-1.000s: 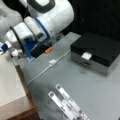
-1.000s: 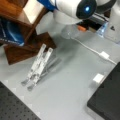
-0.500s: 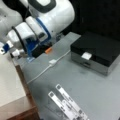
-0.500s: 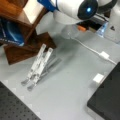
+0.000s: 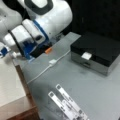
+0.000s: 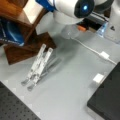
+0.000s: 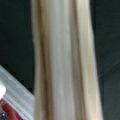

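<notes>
In a front view we see a grey table (image 5: 82, 82) with a dark room behind it. The white arm (image 5: 37, 25) fills the top left; its gripper shows at the far left edge. Below and to the right of the arm an orange piece (image 5: 48, 50) lies just beside it, a white cable (image 5: 47, 68) runs across the table, and a black box (image 5: 100, 52) sits well to the right. A silver folding laptop stand lies near the bottom, well apart from the arm.

In a front view from the opposite side, the arm (image 6: 75, 10) hangs at the top over the same table (image 6: 70, 95). The laptop stand lies below and to its left, next to a wooden stand (image 6: 22, 32); the box (image 6: 107, 97) is at bottom right.

In the wrist view a pale wooden board (image 7: 65, 60) fills the middle, close up; we cannot tell whether the fingers stand apart or together.

Against the earlier frames, the arm has barely shifted, and the laptop stand, cable and box lie where they were.
</notes>
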Available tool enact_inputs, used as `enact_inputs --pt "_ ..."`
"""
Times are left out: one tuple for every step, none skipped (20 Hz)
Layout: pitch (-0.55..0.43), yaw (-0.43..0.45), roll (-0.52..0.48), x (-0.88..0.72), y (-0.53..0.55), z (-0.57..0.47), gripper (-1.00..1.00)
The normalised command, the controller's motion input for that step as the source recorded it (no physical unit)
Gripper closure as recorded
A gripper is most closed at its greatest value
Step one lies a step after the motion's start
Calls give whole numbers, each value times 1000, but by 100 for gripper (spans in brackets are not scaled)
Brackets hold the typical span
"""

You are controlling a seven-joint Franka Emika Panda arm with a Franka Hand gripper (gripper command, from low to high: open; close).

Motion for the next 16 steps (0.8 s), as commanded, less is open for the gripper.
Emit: enact_inputs --pt "66 110 -39 -70 -11 -69 100" --pt "64 118 -37 -72 -14 -70 100" --pt "64 129 -35 -74 -18 -71 100" --pt "65 137 -36 -75 -21 -73 100" --pt "67 146 -37 -73 -22 -71 100" --pt "70 154 -35 -68 -21 -67 100" --pt "71 161 -38 -64 -17 -63 100" --pt "75 168 -43 -61 -10 -59 100" --pt "104 175 -73 -56 5 -50 100" --pt "120 185 -77 -52 21 -34 100" --pt "120 185 -80 -49 30 -24 100" --pt "123 188 -86 -44 46 -6 100" --pt "125 190 -92 -31 67 18 100" --pt "122 192 -97 -16 96 40 100" --pt "119 199 -113 5 135 57 100" --pt "115 208 -126 25 177 69 100"
